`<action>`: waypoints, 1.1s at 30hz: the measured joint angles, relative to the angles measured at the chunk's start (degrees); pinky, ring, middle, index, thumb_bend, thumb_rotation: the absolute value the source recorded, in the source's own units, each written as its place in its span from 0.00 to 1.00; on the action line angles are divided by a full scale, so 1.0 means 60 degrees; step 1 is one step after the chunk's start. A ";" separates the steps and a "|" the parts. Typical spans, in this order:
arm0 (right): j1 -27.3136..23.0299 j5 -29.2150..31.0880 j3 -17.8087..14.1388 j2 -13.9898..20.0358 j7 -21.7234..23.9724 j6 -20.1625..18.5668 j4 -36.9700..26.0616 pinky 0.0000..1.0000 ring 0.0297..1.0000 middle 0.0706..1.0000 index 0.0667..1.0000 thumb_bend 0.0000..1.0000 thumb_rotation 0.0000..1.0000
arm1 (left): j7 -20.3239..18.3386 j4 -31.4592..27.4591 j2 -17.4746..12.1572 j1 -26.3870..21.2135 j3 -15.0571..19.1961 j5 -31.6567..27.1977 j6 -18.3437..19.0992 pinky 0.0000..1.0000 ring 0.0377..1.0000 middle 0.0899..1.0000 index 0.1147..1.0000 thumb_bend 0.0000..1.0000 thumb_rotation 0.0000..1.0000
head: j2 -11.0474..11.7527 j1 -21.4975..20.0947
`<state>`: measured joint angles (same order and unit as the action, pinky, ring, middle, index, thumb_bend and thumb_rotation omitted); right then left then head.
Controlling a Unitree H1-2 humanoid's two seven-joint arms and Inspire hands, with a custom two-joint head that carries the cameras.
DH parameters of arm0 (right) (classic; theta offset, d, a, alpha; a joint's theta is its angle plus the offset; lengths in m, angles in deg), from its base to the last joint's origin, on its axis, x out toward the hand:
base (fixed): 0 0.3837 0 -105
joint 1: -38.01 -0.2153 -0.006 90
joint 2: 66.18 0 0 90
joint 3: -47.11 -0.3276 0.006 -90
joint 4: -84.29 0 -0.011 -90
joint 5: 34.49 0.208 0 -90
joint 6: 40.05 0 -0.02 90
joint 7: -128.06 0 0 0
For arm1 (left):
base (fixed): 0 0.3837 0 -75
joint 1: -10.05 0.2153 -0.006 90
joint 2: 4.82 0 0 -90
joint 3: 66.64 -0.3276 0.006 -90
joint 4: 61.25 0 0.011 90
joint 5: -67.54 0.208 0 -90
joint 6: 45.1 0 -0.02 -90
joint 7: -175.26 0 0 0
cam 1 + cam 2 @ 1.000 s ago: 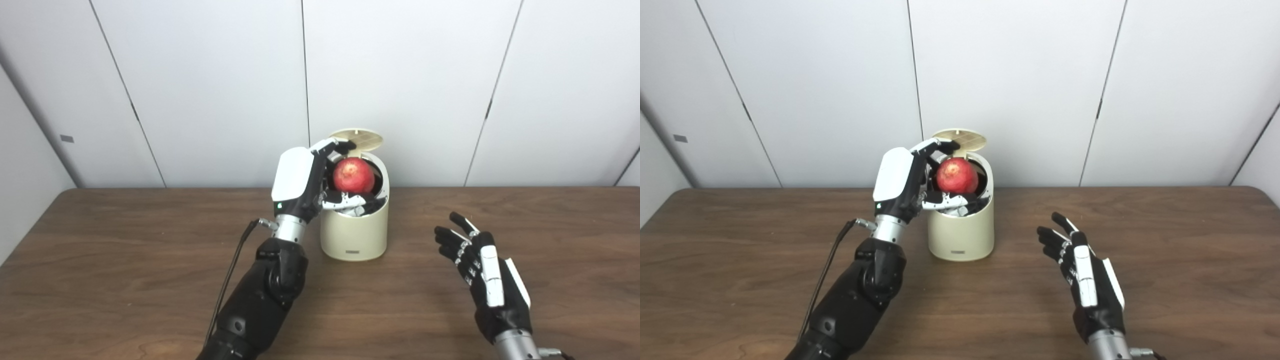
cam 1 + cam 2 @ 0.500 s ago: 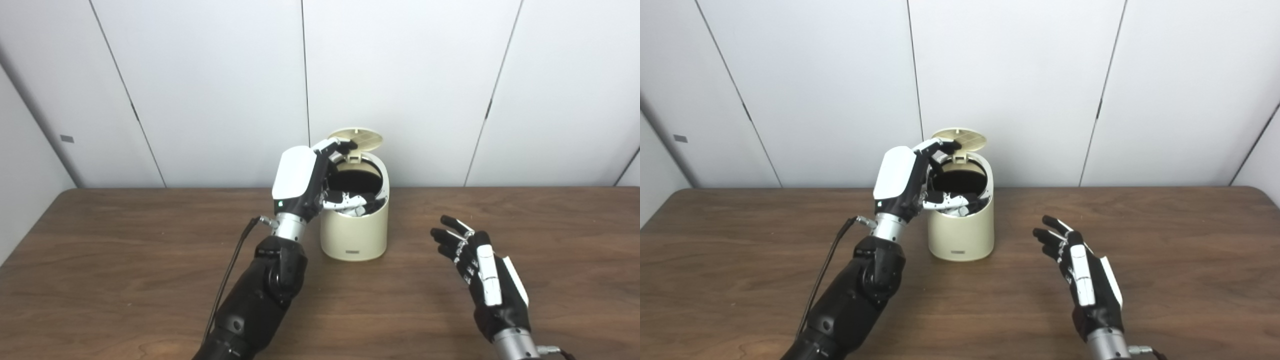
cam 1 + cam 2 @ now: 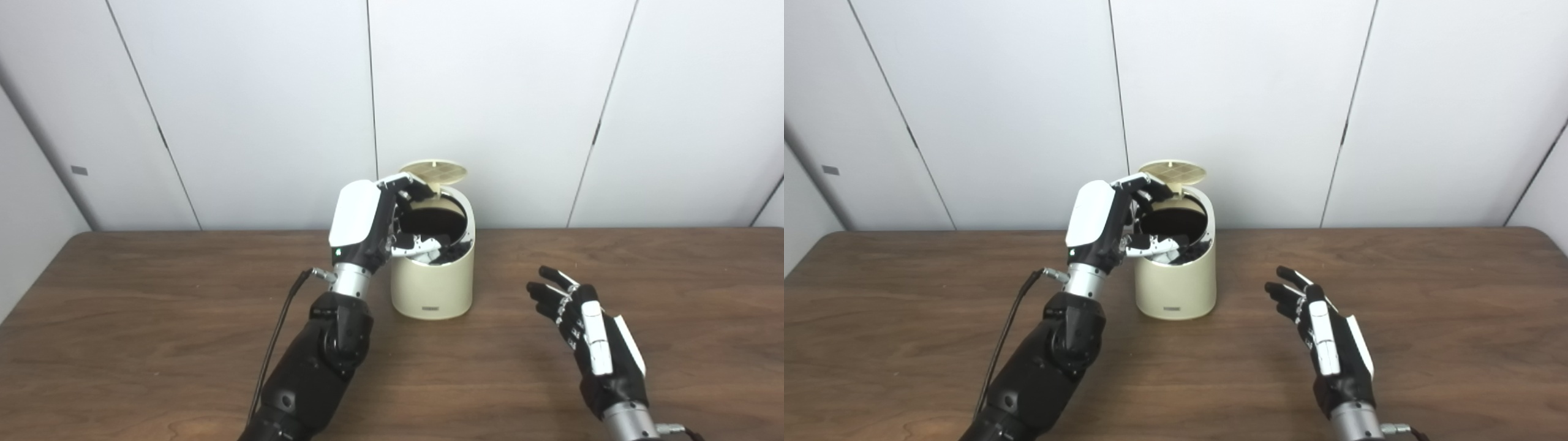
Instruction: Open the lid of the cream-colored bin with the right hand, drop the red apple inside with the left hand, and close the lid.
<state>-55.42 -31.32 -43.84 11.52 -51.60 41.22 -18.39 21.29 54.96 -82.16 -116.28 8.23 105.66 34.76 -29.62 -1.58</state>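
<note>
The cream-colored bin (image 3: pixel 433 285) stands on the table's far middle with its round lid (image 3: pixel 433 171) tipped up at the back. Its mouth (image 3: pixel 432 220) is dark and no red apple shows anywhere. My left hand (image 3: pixel 373 223) hovers at the bin's left rim, partly open, fingers curled over the opening and holding nothing. My right hand (image 3: pixel 588 334) floats low over the table to the right of the bin, open, fingers spread, well apart from the bin.
The brown wooden table (image 3: pixel 153 318) runs wide on both sides of the bin. White wall panels (image 3: pixel 245 92) close the back. A black cable (image 3: pixel 278 337) hangs along my left forearm.
One second ago the red apple sat in my left hand over the bin's mouth; it has dropped inside out of sight. My left hand stays at the rim, partly open. My right hand sank slightly.
</note>
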 measured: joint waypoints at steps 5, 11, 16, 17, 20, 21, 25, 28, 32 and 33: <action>0.0001 -0.0031 -0.0005 0.0010 0.0000 0.0000 0.0001 0.87 0.83 0.73 0.79 0.59 1.00 | 0.0141 0.0013 0.0117 0.0093 0.0234 -0.0185 -0.0244 0.39 0.41 0.45 0.42 0.48 0.00 | -0.0015 0.0000; 0.0003 -0.0005 -0.0033 0.0042 0.0004 0.0001 0.0104 0.86 0.82 0.72 0.79 0.59 1.00 | 0.0498 0.0016 0.0121 0.0137 0.0497 -0.0315 -0.0590 0.41 0.41 0.43 0.43 0.48 0.00 | -0.0015 0.0044; 0.0001 -0.0008 -0.0015 0.0040 0.0004 -0.0001 0.0107 0.86 0.82 0.72 0.79 0.58 1.00 | 0.0750 0.0117 0.0011 0.0137 0.0517 -0.0342 -0.1095 0.37 0.39 0.41 0.44 0.48 0.00 | -0.0015 0.0058; 0.0001 -0.0013 -0.0012 0.0040 0.0004 -0.0001 0.0107 0.86 0.82 0.72 0.79 0.59 1.00 | 0.0853 0.0168 -0.0005 0.0137 0.0518 -0.0341 -0.1182 0.37 0.39 0.41 0.44 0.48 0.00 | -0.0015 0.0059; 0.0002 -0.0011 -0.0016 0.0040 0.0003 -0.0002 0.0107 0.86 0.82 0.72 0.79 0.59 1.00 | 0.0982 0.0208 -0.0061 0.0171 0.0542 -0.0340 -0.1481 0.36 0.38 0.42 0.45 0.48 0.00 | -0.0029 0.0044; 0.0001 -0.0012 -0.0016 0.0040 0.0002 -0.0003 0.0106 0.86 0.82 0.72 0.78 0.58 1.00 | 0.1074 0.0208 -0.0073 0.0184 0.0546 -0.0337 -0.1577 0.35 0.39 0.43 0.44 0.48 0.00 | -0.0029 0.0044; -0.0003 -0.0020 -0.0006 0.0039 0.0003 -0.0003 0.0106 0.84 0.81 0.72 0.78 0.59 1.00 | 0.1280 -0.0006 -0.0075 0.0361 0.0741 -0.0392 -0.1860 0.35 0.42 0.47 0.42 0.48 0.00 | -0.0029 0.0044; -0.0001 -0.0016 -0.0014 0.0040 0.0003 -0.0004 0.0105 0.84 0.81 0.72 0.78 0.59 1.00 | 0.1237 -0.0608 -0.0057 0.0657 0.0966 -0.0607 -0.1868 0.36 0.43 0.47 0.42 0.48 0.00 | -0.0058 0.0044; -0.0005 0.0097 -0.0067 0.0026 0.0003 -0.0003 0.0083 0.85 0.84 0.76 0.79 0.59 1.00 | 0.0502 -0.1932 -0.0014 0.1273 0.1398 -0.1573 -0.1642 0.33 0.43 0.49 0.43 0.47 0.00 | -0.0073 0.0059; -0.0006 0.0170 -0.0099 0.0017 0.0003 -0.0003 0.0069 0.85 0.84 0.77 0.79 0.60 1.00 | 0.0268 -0.2243 -0.0014 0.1460 0.1504 -0.1811 -0.1465 0.31 0.42 0.50 0.44 0.47 0.00 | -0.0073 0.0059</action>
<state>-55.46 -30.30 -44.44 11.62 -51.58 41.20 -17.98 22.89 41.50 -82.25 -107.52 17.26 94.79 25.96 -30.06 -1.23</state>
